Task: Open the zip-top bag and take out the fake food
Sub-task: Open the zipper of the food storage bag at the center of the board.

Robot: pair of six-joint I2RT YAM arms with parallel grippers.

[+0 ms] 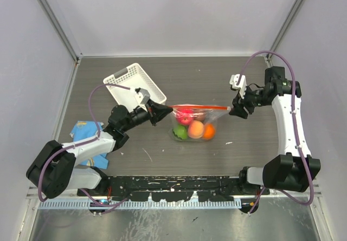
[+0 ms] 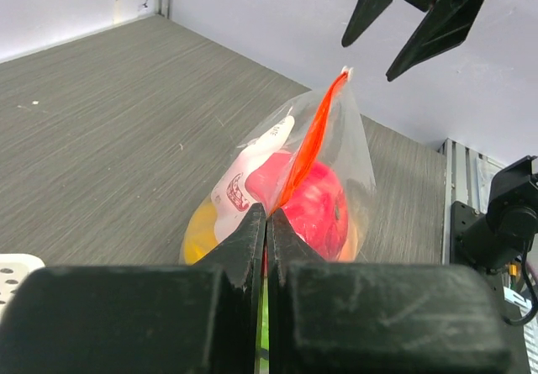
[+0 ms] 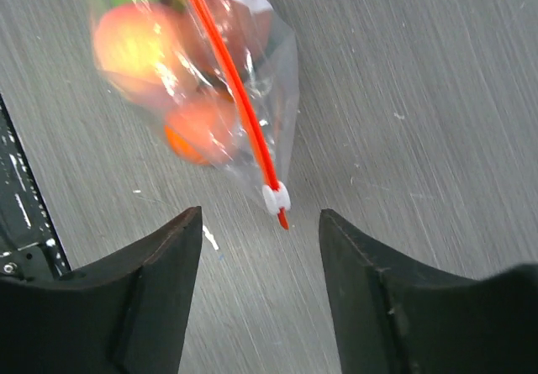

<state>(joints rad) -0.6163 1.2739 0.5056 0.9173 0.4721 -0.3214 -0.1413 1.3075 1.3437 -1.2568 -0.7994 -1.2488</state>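
Left tool [image 2: 266,216] pinching the strip end of the zip-top bag [image 1: 203,116], fake food [image 1: 196,129] inside, bag resting on bench [image 1: 217,78]; right tool [image 3: 261,227] spread, just clear of white slider [image 3: 276,197].

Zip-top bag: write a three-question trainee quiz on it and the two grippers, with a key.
1. True or false: the left gripper is shut on the bag.
2. Pick one. The white slider sits on the red strip at:
A) the end nearest the right gripper
B) the middle
C) the end in the left gripper
3. Fill in: the right gripper's jaws stand ____ on either side of the slider, touching nothing.

Key: 1 true; 2 A; 3 open.
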